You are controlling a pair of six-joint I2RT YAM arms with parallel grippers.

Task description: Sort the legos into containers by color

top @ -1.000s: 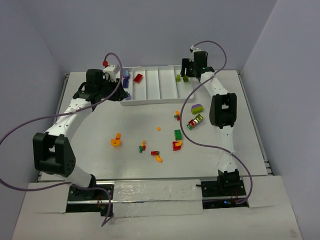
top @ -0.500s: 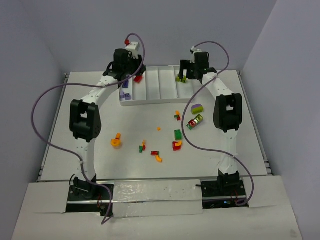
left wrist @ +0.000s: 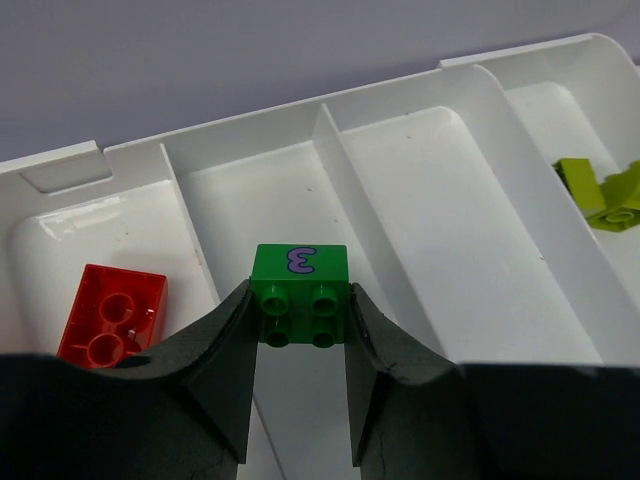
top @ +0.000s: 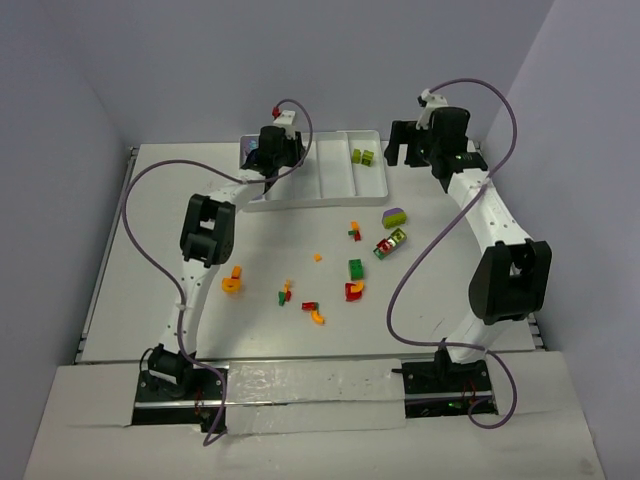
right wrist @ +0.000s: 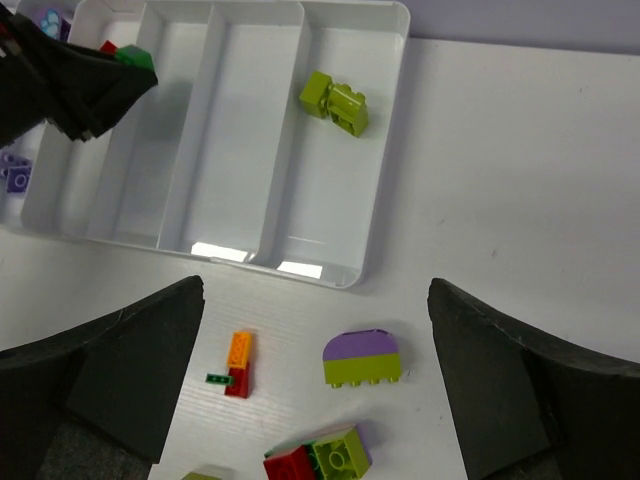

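My left gripper (left wrist: pixel 300 312) is shut on a dark green brick (left wrist: pixel 300 294) with a purple mark. It holds the brick above the middle compartment of the white tray (left wrist: pixel 330 120). In the top view the left gripper (top: pixel 268 162) is over the tray (top: pixel 318 198). A red brick (left wrist: pixel 112 315) lies in the compartment to the left. Lime bricks (right wrist: pixel 335 102) lie in the rightmost compartment. My right gripper (right wrist: pixel 315 345) is wide open and empty, high above the table just off the tray's right front corner (right wrist: pixel 350 275). It shows right of the tray in the top view (top: pixel 403 148).
Loose bricks lie on the table in front of the tray: a purple-and-lime piece (top: pixel 394 217), a red-and-lime cluster (top: pixel 390 242), a dark green brick (top: pixel 356 268), a red piece (top: pixel 354 291), an orange piece (top: pixel 232 280). Purple bricks (right wrist: pixel 18 172) lie in the leftmost compartment.
My left gripper has swung right, from the tray's left end to over its middle. My right gripper has pulled back to the right, off the tray, and the lime bricks lie in the rightmost compartment.
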